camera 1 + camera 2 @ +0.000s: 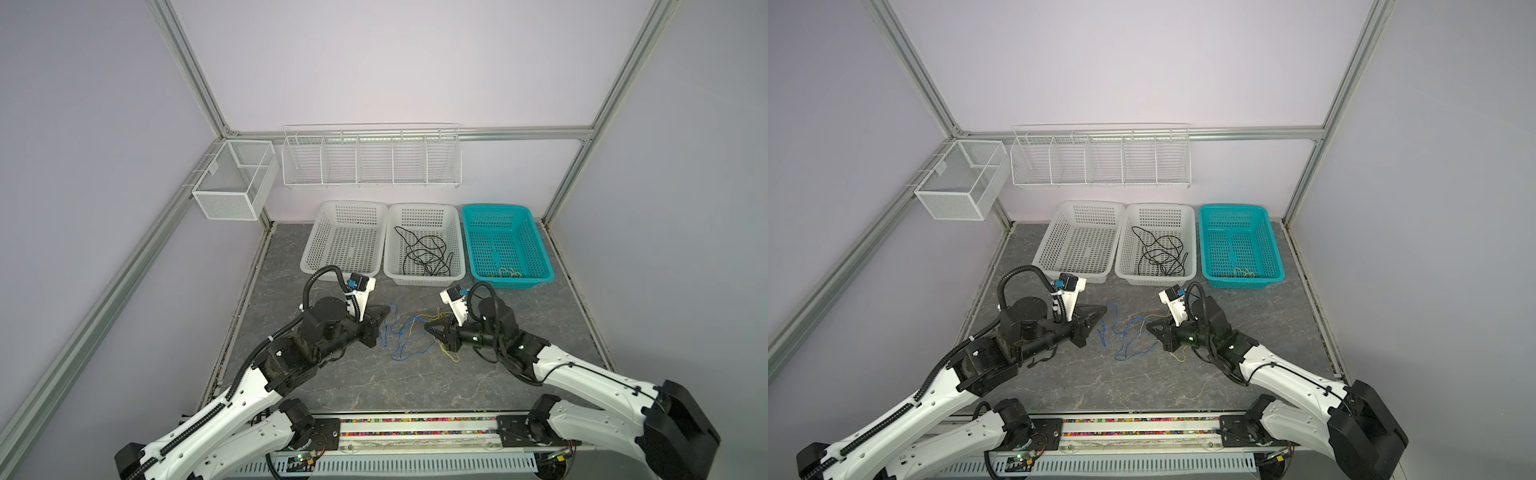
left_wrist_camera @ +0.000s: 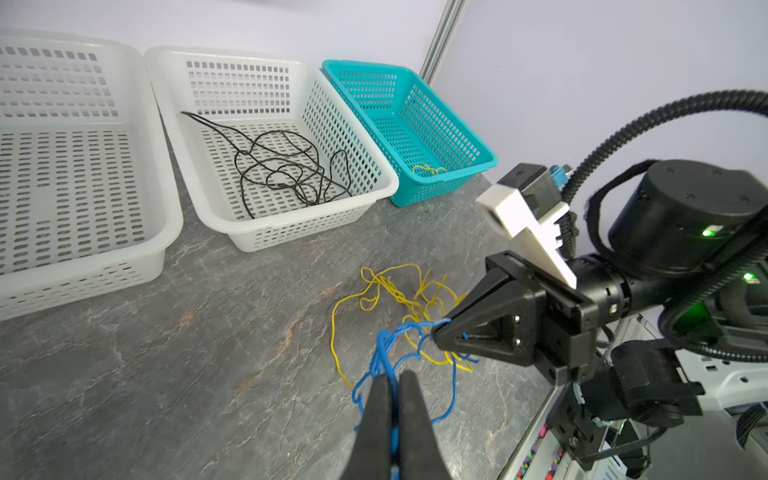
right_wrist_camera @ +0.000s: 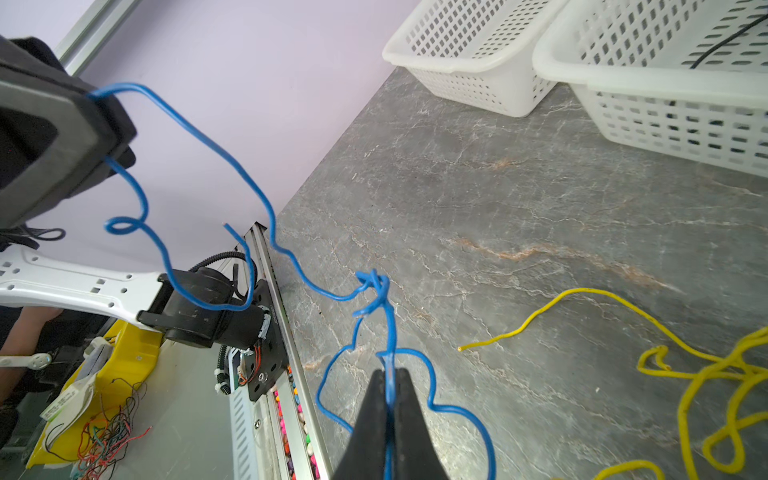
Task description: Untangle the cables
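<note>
Between right fingers [image 3: 370, 424], blue cable [image 3: 390, 328]

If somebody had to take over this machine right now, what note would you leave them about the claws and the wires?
Left gripper: jaws shut on the blue cable.
Right gripper: jaws shut on the blue cable too.
Done: the black cable lies in the middle white basket, and a small yellow cable lies in the teal basket.
Left: the blue cable has a knot between the grippers and hangs clear of the loose yellow cable on the table. Pull the knot apart.
</note>
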`<control>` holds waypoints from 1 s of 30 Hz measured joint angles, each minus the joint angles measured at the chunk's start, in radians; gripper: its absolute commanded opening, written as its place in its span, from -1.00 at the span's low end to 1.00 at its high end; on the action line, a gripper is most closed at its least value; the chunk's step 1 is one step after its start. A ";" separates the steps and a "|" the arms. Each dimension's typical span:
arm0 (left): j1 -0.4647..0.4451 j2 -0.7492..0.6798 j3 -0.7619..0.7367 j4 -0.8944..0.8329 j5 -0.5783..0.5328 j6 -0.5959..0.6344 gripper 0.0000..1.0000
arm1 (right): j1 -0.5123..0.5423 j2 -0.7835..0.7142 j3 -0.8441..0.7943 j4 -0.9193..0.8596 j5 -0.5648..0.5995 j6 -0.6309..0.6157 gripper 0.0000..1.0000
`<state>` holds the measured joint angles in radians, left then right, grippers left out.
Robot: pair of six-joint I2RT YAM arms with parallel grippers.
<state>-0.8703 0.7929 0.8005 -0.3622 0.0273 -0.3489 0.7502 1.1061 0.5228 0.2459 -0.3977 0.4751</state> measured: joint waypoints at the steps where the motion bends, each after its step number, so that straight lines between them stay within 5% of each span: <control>1: 0.000 0.000 -0.006 0.015 0.002 -0.005 -1.00 | 0.006 0.014 0.005 0.003 0.000 0.000 -0.87; 8: 0.000 -0.028 -0.053 0.080 0.022 -0.026 -0.97 | 0.047 0.057 0.039 -0.030 0.069 -0.005 -0.87; 14: 0.000 -0.155 -0.065 0.033 -0.033 -0.025 0.00 | 0.050 0.014 0.043 -0.077 0.175 -0.019 -0.87; 18: 0.000 -0.213 -0.032 -0.055 -0.090 -0.011 0.40 | 0.050 0.013 0.057 -0.124 0.232 -0.042 -0.87; 24: 0.000 -0.163 0.151 -0.221 -0.136 0.067 0.51 | 0.055 0.013 0.097 -0.222 0.321 -0.114 -0.87; 30: 0.001 0.099 0.417 -0.388 -0.115 0.205 0.52 | 0.114 0.013 0.137 -0.296 0.392 -0.201 -0.87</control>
<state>-0.8696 0.8921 1.2179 -0.7498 -0.0875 -0.1436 0.8639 1.1191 0.6598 -0.0502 -0.0059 0.2745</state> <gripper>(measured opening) 0.761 0.069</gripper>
